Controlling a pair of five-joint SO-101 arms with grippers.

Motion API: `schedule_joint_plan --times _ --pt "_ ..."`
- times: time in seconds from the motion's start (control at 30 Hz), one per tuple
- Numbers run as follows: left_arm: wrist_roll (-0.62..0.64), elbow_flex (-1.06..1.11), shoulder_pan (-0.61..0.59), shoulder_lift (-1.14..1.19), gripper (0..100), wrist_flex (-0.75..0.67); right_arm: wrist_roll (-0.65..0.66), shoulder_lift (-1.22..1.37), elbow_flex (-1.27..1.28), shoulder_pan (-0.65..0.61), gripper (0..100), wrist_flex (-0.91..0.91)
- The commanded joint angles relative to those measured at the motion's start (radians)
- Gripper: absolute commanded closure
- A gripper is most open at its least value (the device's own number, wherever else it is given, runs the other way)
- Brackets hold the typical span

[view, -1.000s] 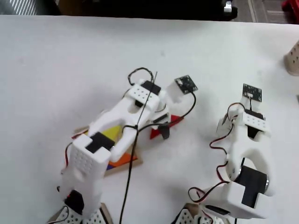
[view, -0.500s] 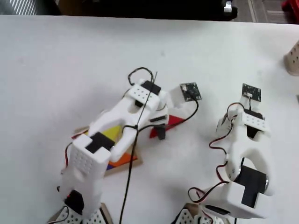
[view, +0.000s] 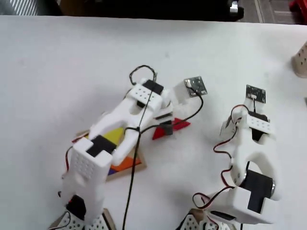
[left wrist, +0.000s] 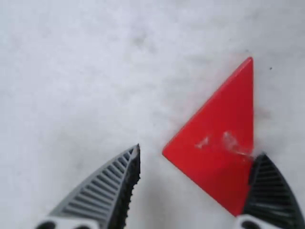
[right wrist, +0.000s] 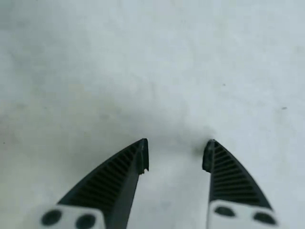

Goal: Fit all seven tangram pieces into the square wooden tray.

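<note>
A red triangle (left wrist: 219, 148) lies flat on the white table between the fingers of my left gripper (left wrist: 198, 153), which is open. The black finger (left wrist: 267, 181) touches the triangle's edge, while the grey finger (left wrist: 114, 186) stands apart from it. In the high view the left gripper (view: 165, 126) sits over the red triangle (view: 179, 125), just right of the wooden tray (view: 125, 170). The tray holds a yellow piece (view: 113, 135) and an orange piece (view: 125, 162), and the left arm covers much of it. My right gripper (right wrist: 176, 143) is open over bare table.
The right arm (view: 250, 148) stands at the right of the table, apart from the triangle. A tan object (view: 301, 60) sits at the right edge. Cables loop off both wrists. Bare white table lies beyond both grippers.
The left wrist has turned and shifted slightly left and away over the red triangle, which has barely shifted. The right arm has edged slightly left.
</note>
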Motion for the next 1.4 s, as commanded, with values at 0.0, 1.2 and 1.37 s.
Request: schedule_joint_plan --times 0.0,1.2,1.37 --pt "-0.015 -0.052 -0.007 -0.025 64 -0.021 0.014 -0.004 -0.043 -0.015 80.7 -0.004" --pt "-0.009 -0.043 -0.005 0.051 88 -0.078 0.014 -0.004 -0.043 -0.008 80.7 -0.004" --pt "-0.009 -0.051 -0.019 0.045 88 -0.078 0.014 -0.004 -0.043 -0.008 80.7 -0.004"
